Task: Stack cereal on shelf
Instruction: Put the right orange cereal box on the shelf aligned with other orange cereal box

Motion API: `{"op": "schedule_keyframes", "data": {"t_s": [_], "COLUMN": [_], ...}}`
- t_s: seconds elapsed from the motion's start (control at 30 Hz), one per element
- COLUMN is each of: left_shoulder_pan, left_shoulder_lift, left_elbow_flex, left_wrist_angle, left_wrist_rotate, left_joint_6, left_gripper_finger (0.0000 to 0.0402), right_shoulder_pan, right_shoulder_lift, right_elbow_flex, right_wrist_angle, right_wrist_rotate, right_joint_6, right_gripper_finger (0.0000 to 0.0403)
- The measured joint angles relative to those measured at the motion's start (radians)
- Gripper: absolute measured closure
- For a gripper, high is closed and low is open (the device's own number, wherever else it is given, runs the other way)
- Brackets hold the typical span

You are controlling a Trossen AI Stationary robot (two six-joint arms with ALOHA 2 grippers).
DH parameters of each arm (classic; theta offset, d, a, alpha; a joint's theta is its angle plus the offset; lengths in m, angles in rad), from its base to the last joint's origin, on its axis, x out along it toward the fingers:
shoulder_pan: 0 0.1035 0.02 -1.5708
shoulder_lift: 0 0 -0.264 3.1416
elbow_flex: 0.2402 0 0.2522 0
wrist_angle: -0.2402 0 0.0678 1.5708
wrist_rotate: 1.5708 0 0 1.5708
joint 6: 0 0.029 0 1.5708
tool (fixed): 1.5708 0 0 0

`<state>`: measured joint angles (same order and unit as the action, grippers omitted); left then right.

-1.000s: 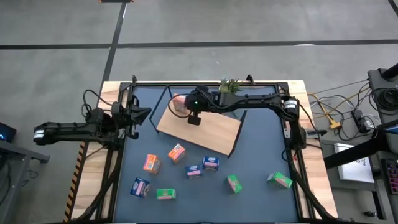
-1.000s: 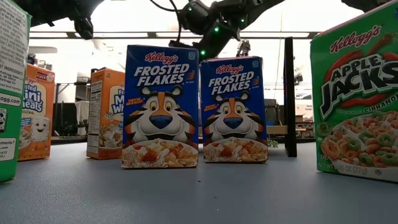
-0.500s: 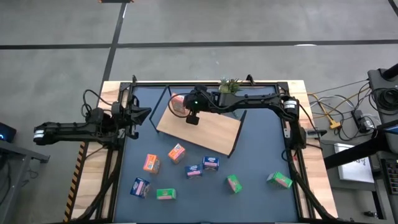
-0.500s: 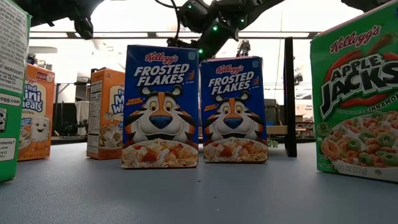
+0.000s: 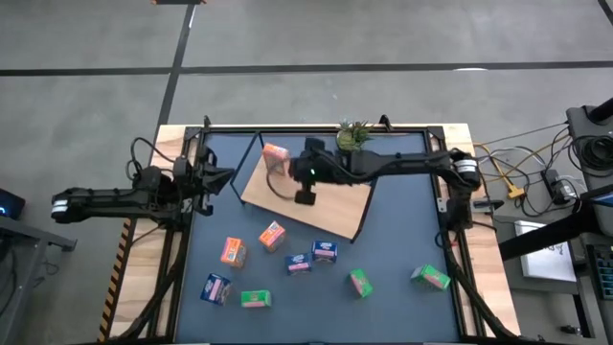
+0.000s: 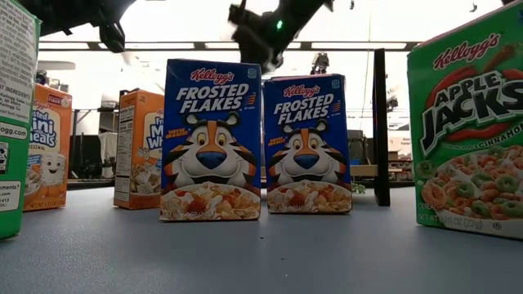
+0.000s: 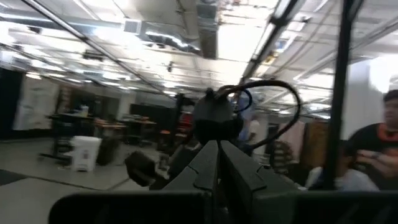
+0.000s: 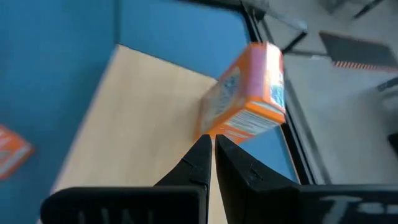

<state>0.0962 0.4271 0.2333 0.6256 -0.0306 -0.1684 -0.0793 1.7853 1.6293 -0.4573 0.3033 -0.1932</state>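
A dark blue table (image 5: 402, 240) carries the light-wood shelf (image 5: 321, 203), a long board lying askew in the back half, its long axis running from the back left toward the front right. The right arm reaches across from the right edge, and the right gripper (image 5: 290, 173) hangs over the board's back-left part with its fingers pressed together on nothing; in the right wrist view the closed tips (image 8: 211, 149) point at an orange-red cereal box (image 5: 276, 155) that stands on the board near its back-left corner, close to the tips but apart from them, leaning a little with its long axis roughly upright. The left arm waits at the table's left edge, its left gripper (image 5: 222, 173) shut and aimed inward across the table. On the tabletop in front of the shelf lie the other boxes: two more orange-red ones (image 5: 273, 235) side by side, two Frosted Flakes boxes (image 5: 324, 252) just beside each other, a third blue box (image 5: 216, 288) near the front left, a green one (image 5: 255, 299) next to it, and two green boxes (image 5: 360, 282) well apart toward the front right. From table height the two blue boxes (image 6: 212, 139) stand upright, fronts to the camera.
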Motion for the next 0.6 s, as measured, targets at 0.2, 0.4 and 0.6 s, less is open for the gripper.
{"op": "schedule_keyframes", "data": {"t_s": [0.2, 0.4, 0.6], "left_shoulder_pan": [-0.041, -0.123, -0.225], "left_shoulder_lift": [0.083, 0.188, 0.328], "left_elbow_flex": [0.000, 0.056, 0.236], "left_wrist_angle": [0.153, 0.202, 0.031], "left_wrist_rotate": [0.116, 0.055, 0.048], "left_joint_6": [-0.104, -0.129, -0.156], "left_gripper_finger": [0.0402, 0.0402, 0.0402], "right_shoulder_pan": [0.141, 0.254, 0.339], "right_shoulder_lift": [-0.101, -0.213, -0.317], "right_elbow_flex": [-0.126, -0.285, -0.460], "right_wrist_angle": [0.020, 0.122, 0.302], "right_wrist_rotate": [0.116, 0.160, 0.170], "right_joint_6": [0.030, 0.066, 0.045], "right_gripper_finger": [0.0393, 0.0394, 0.0394]}}
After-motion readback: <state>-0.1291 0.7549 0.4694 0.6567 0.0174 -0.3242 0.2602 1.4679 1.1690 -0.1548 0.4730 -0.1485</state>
